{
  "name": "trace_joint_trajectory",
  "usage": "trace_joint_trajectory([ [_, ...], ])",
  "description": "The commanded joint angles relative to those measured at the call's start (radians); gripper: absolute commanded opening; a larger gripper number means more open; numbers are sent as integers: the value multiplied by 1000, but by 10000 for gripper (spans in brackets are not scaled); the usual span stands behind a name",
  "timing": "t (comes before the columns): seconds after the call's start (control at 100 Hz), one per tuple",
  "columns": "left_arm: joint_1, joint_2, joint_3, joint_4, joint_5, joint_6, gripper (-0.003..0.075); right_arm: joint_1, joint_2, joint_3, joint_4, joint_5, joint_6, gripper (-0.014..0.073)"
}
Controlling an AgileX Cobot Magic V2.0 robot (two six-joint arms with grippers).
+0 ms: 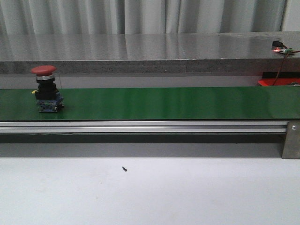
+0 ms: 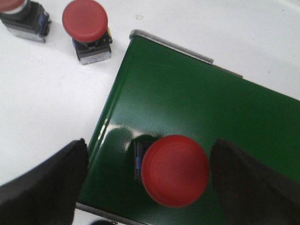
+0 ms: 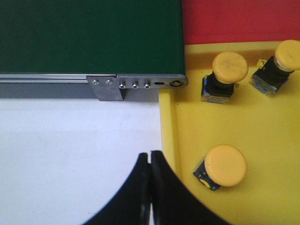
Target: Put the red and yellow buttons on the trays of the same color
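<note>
Green conveyor belt [image 1: 164, 103], grey table [image 1: 150, 192], curtain [image 1: 140, 16]

Even, soft overhead light is being cast throughout, pale glare is being reflected off the glossy green conveyor belt [image 2: 187, 93], and the round red mushroom-head push button [image 2: 175, 170] is being rendered slightly blurred in the left wrist view.

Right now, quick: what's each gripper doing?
Left gripper: open, fingers either side of the red button on the green belt, not gripping it.
Right gripper: shut, holding nothing, beside the yellow tray.
</note>
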Motion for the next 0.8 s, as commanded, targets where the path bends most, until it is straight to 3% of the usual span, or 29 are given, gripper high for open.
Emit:
trace_joint_trajectory([
  [0.0, -13, -96, -27, -22, -23, 27, 433, 2, -4, -24, -5, -58, -8, -68],
  [0.23, -80, -200, -1, -22, 19, 35, -23, 2, -4, -24, -5, -58, -8, -68],
  [0.79, -342, -496, 216, -22, 1, 38, -20, 2, -4, -24, -5, -58, -8, -68],
])
